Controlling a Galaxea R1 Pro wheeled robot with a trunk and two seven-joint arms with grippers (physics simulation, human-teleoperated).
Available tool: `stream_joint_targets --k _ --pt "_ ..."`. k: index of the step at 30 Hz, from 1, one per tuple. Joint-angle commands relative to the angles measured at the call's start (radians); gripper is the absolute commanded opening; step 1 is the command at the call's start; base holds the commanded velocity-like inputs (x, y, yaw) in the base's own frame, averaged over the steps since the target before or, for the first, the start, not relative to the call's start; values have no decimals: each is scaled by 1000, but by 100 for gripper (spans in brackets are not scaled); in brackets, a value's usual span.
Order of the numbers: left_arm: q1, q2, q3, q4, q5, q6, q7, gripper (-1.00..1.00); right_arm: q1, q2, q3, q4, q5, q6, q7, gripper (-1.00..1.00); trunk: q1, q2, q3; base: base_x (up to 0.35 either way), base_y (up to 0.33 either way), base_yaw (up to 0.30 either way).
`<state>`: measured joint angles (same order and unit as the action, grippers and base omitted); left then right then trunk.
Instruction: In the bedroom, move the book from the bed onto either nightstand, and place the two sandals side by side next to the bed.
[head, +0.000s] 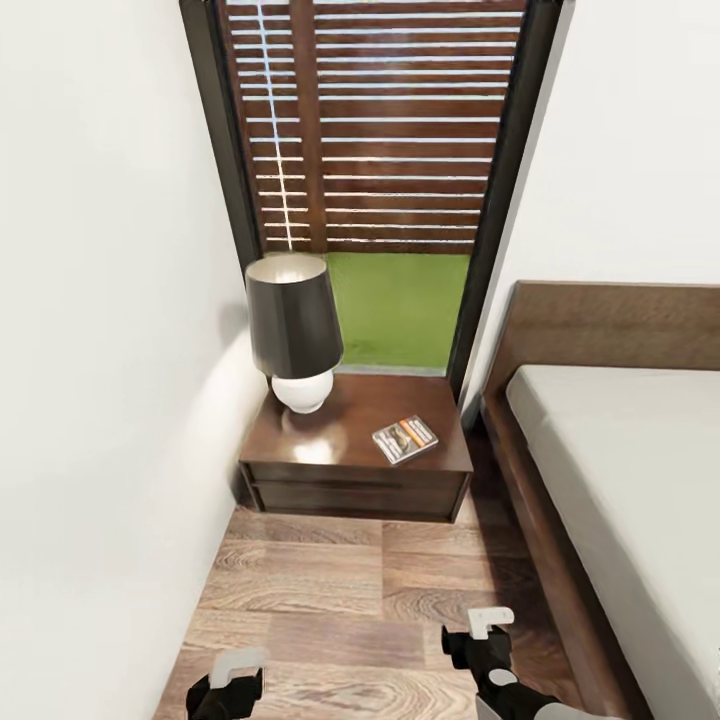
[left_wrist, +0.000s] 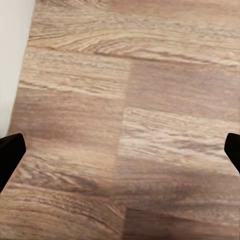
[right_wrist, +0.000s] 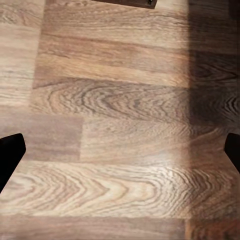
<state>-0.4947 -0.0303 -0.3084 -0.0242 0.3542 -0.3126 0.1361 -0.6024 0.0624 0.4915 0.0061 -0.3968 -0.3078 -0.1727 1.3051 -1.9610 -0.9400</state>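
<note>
The book (head: 405, 439) lies flat on the nightstand (head: 300, 450), towards its bed-side front corner, well ahead of both claws and slightly turned against the cabinet's edges; the lamp (head: 294, 330) stands on the same top, apart from the book and on the wall side. That half of the task looks done, judged from how things lie.

The left gripper (left_wrist: 120, 150) hangs over bare wood floor (head: 330, 590) with its fingers spread wide and nothing between them; the right gripper (right_wrist: 120, 150) is likewise spread and empty, the floor beneath it — a dark corner of the nightstand just ahead of it in the right wrist view. The bed (head: 620, 450) runs along beyond the right claw's outer side.

The sandals are what remains. By their kind — flat flip-flops — I would expect them light, bendy and a little slick on the sole; a pinch across the sole's edge near the middle ought to hold without folding it; the strap is the likelier place to slip. The book, thin and light, would want gripping at an overhanging edge, since it lies flush on the top.
</note>
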Motion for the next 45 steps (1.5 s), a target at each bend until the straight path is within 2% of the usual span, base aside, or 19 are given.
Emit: stream_joint_targets --k 1,7,9,18,26,35,45 --pt "4 6 -9 2 21 -2 4 100 2 -1 9 2 -8 -5 -4 100 -4 7 2 0 0 0" --pt "16 14 -10 5 43 -2 2 100 8 -2 9 9 -10 -7 -4 100 -27 49 21 0 0 0" --pt "43 17 -10 6 50 -2 -1 100 31 -3 9 35 -11 -6 -4 100 -35 63 28 0 0 0" --pt "84 18 -9 6 54 -2 3 100 89 -4 9 44 -10 -5 -4 100 -69 126 56 0 0 0" --pt "97 18 -9 7 57 0 6 100 99 -4 9 43 -9 -5 -4 100 -100 182 81 0 0 0" --pt "117 16 -9 6 94 0 2 100 99 -4 9 44 -9 -5 -4 100 -134 245 109 0 0 0" --pt "121 16 -9 6 97 1 -4 100 99 -4 9 43 -10 -5 -4 100 -173 315 140 0 0 0"
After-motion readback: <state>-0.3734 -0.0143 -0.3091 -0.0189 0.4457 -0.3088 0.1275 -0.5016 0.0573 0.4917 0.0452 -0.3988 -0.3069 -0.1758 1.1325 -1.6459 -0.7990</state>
